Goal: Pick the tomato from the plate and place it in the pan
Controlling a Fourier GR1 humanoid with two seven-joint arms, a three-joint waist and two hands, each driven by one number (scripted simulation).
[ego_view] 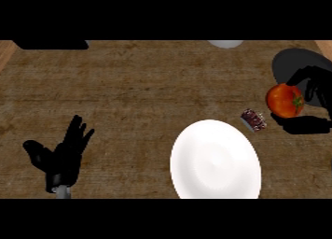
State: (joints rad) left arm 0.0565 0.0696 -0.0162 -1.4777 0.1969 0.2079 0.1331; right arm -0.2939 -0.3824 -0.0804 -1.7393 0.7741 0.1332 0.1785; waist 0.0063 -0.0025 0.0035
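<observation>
A: Item one, the counter (127, 93)?

B: Brown top with a coarse, woven-looking grain, paler wood strips along its left and right edges.

A: Item two, the plate (215, 161)?

B: White, smooth, glossy, round though it reads as a tall oval. Sits low in the view, right of centre. Nothing lies on it.

A: Item three, the tomato (285, 100)?

B: Red-orange, rounded, shiny skin, a small green stem patch on its right side. It is off the plate, up and to the right of it, held at the near edge of the pan (303, 63).

A: The pan?

B: Dark grey, flat, round, matt. Only part shows, at the upper right; the hand covers some of it.

A: Item four, the right hand (319, 105)?

B: Black. Fingers curl over the tomato from above and behind, thumb closes in beneath it. It grips the tomato.

A: Item five, the left hand (60, 158)?

B: Black, on a grey forearm stub, low at the left. Fingers straight and spread, pointing up, thumb out to the side. It holds nothing and rests well apart from the plate.

A: Sundries?

B: A small dark reddish packet (253, 120) with a ribbed, striped face, tilted, lying on the counter between the plate's upper rim and the tomato. A pale rounded shape (225, 44) and a black shape (51, 44) at the far edge, both cut off; I cannot tell what they are
</observation>
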